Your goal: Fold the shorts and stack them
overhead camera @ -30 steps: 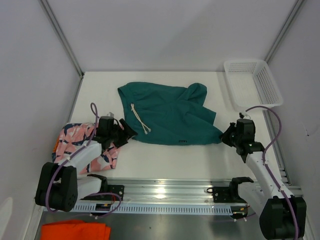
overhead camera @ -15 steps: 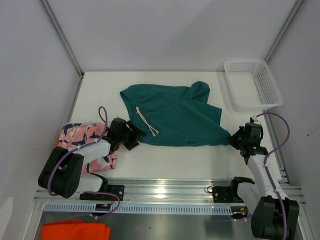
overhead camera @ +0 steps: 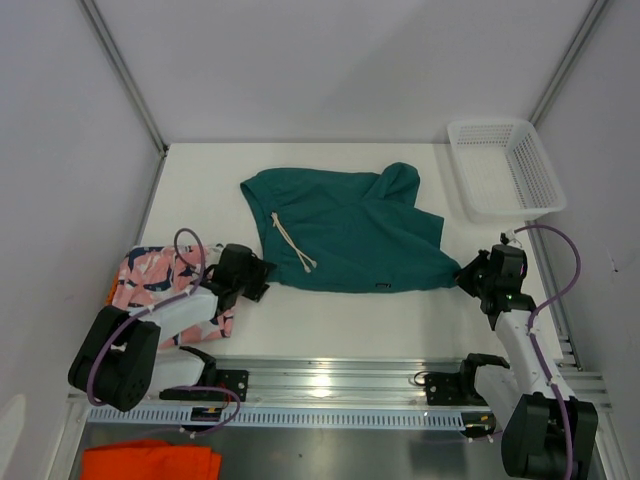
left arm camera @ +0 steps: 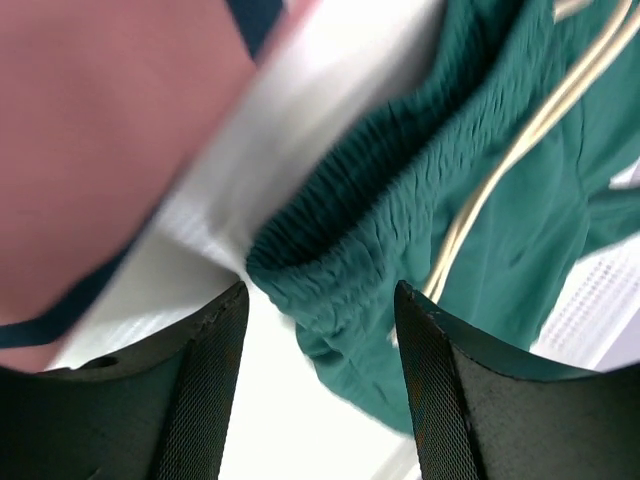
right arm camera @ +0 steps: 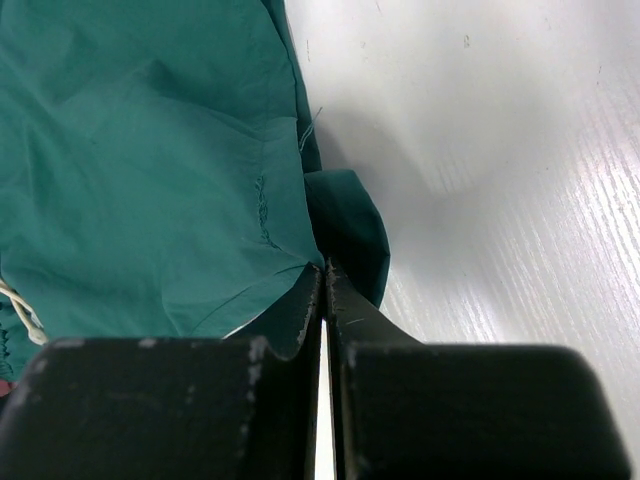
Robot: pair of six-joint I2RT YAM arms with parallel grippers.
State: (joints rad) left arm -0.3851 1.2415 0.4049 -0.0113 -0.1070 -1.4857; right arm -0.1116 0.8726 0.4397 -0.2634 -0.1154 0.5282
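The teal green shorts lie spread out mid-table, with a cream drawstring at their left waistband. My right gripper is shut on their lower right corner, with the cloth pinched at the fingertips of that gripper. My left gripper sits low at the waistband's lower left corner, jaws open. In the left wrist view the gathered teal waistband lies just ahead of that gripper, between the fingertips and ungripped. The pink shark shorts lie folded at the left under the left arm.
A white mesh basket stands at the back right corner. A bright orange cloth lies below the table's front rail at the bottom left. White walls close in the table at the left, back and right.
The right gripper dragged the teal shorts' corner to the right, flattening them, then held still. The left gripper stayed near the waistband corner and its jaws narrowed a little.
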